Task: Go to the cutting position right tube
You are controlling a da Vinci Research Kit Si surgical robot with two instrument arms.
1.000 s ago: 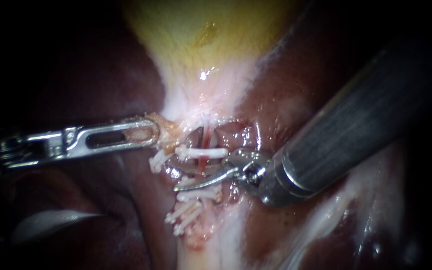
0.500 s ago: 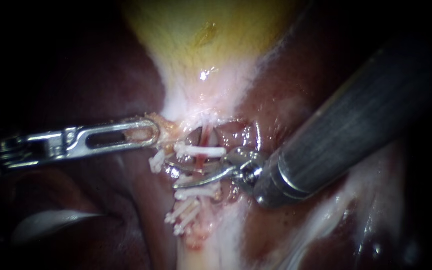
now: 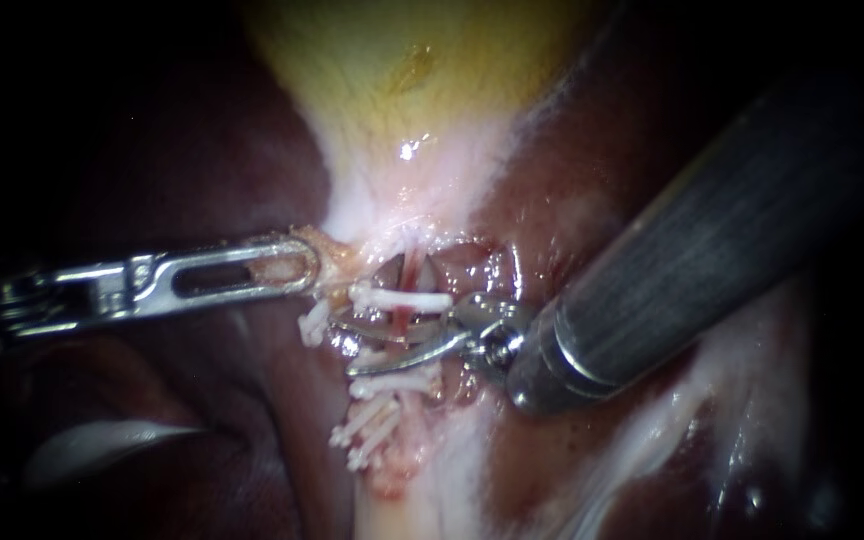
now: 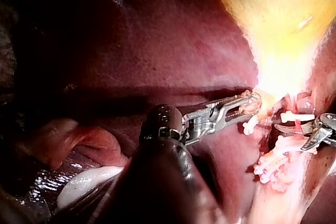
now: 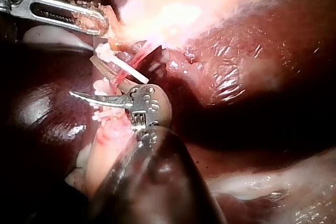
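In the endoscope view the yellow gallbladder (image 3: 402,70) narrows to a pale neck, with dark liver (image 3: 202,170) on both sides. The left instrument (image 3: 307,265) comes in level, its slotted hand clenched on a flap of tissue (image 3: 327,262) at the neck's edge. The thin red right tube (image 3: 407,320) runs down from the neck through a small opening. It is crossed by a white upper clip (image 3: 402,299) and a lower clip (image 3: 397,383), and more clips (image 3: 367,435) crowd the stump below. The right instrument (image 3: 372,348) has a thick shaft that covers much of the liver on that side. Its hand is a pair of curved blades that are released and parted. They sit between the two clips with the tube in the gap. In the left wrist view that instrument's (image 4: 251,100) hand grips the flap just beside the clips, and the right instrument's (image 4: 291,136) open blades lie ahead of it, past the tube (image 4: 296,125). In the right wrist view the right instrument's (image 5: 97,90) blades reach under the upper clip (image 5: 128,66). The tube (image 5: 137,56) is ahead of them and the left instrument (image 5: 102,23) is beyond it. Against a second ago, the right instrument has edged slightly toward the gallbladder and the upper clip sits a touch higher. The left instrument has not shifted.
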